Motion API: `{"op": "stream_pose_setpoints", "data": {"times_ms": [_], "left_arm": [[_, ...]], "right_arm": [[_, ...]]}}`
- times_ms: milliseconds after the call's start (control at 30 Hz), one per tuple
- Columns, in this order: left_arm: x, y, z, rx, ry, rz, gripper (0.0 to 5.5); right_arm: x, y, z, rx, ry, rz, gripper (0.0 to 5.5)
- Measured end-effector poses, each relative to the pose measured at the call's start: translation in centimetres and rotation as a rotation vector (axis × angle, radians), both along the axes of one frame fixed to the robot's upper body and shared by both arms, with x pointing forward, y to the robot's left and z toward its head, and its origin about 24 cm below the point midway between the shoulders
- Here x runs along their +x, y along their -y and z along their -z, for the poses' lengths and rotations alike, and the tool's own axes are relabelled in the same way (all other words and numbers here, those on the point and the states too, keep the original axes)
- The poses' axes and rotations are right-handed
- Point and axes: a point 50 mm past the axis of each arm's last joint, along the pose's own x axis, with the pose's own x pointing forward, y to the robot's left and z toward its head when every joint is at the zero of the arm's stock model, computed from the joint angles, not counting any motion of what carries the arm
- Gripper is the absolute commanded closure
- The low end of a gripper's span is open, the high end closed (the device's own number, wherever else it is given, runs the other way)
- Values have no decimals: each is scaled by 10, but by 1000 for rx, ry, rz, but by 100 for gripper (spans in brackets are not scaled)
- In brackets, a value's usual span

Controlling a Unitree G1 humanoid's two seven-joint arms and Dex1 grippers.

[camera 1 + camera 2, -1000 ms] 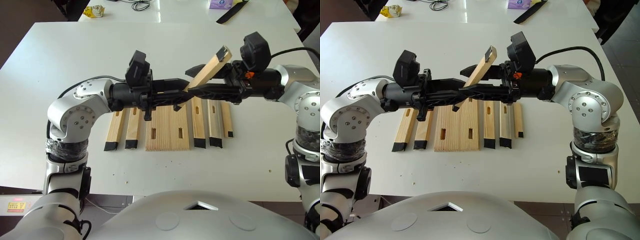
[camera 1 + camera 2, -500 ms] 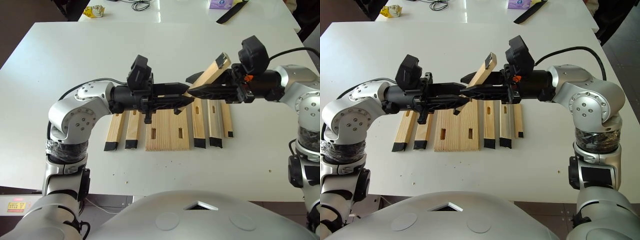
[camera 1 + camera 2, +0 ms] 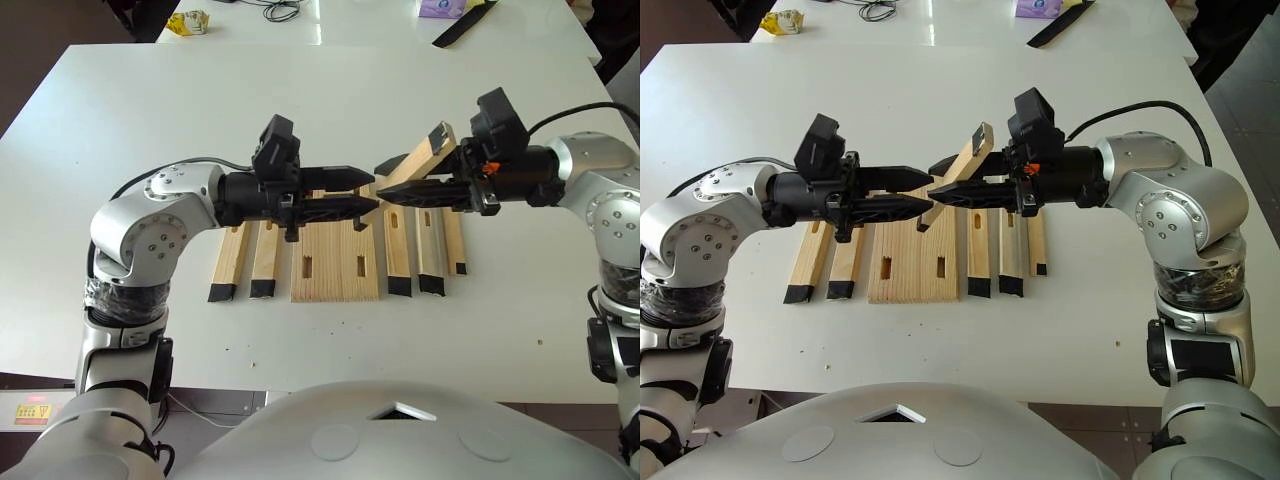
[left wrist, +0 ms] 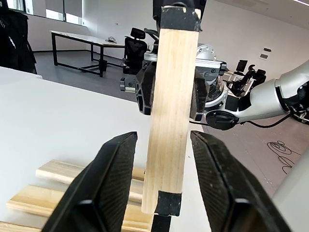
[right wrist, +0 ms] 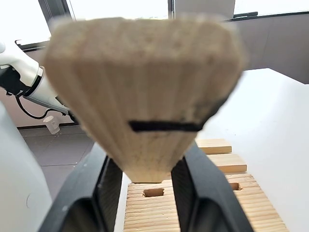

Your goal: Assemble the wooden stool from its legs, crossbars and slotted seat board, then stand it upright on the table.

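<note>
White worktop (image 3: pixel 120 120) on dark floor (image 3: pixel 30 60). Another white table (image 3: pixel 370 25) stands behind its far edge. Office chairs (image 4: pixel 135 46) and bright windows (image 5: pixel 120 7) lie beyond.

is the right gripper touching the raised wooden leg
Touching. The right wrist view shows the right gripper's fingers pressed against both sides of the wooden leg, with no gap.
</note>
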Motion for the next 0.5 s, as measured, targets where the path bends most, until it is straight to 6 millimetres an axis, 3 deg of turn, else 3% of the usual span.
{"op": "stream_pose_setpoints", "data": {"times_ms": [167, 400, 500], "left_arm": [[5, -2, 10, 72, 13, -55, 195], [0, -10, 19, 89, 11, -87, 192], [-2, -14, 21, 83, 19, -125, 192]], "right_arm": [[7, 2, 1, -56, 96, 84, 419], [22, 24, 2, -260, 347, 208, 419], [25, 42, 19, -373, 402, 220, 419]]}}
